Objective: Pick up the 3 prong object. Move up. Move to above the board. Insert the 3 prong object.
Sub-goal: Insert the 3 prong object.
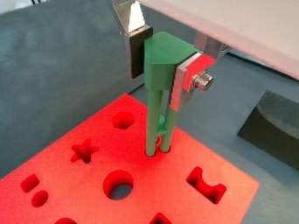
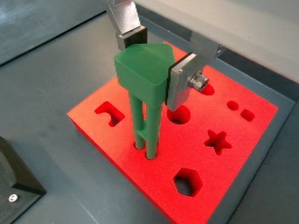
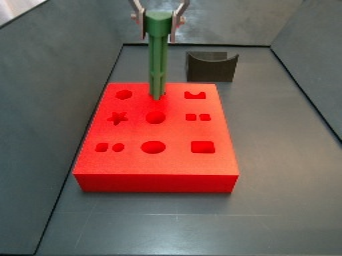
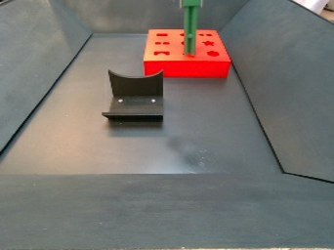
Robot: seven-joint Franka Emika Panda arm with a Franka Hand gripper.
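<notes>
The 3 prong object point(image 1: 162, 74) is a slim green peg with a blocky top. It stands upright with its prong tips down in the small holes of the red board point(image 1: 163, 191). My gripper point(image 1: 158, 87) is shut on the peg's blocky top, one silver finger on each side. Both wrist views show this grip point(image 2: 155, 70). In a side view the peg point(image 3: 158, 60) rises from the middle of the board's point(image 3: 160, 172) far row, with the gripper point(image 3: 160, 15) at its top. In a side view from the far end, peg point(image 4: 189, 24) and board point(image 4: 196, 66) stand at the far end.
A dark grey curved holder point(image 3: 211, 66) stands empty on the floor beside the board, also seen mid-floor point(image 4: 133, 98). Grey bin walls slope up on all sides. The board's other cutouts, a star point(image 1: 82, 150) and circles among them, are empty.
</notes>
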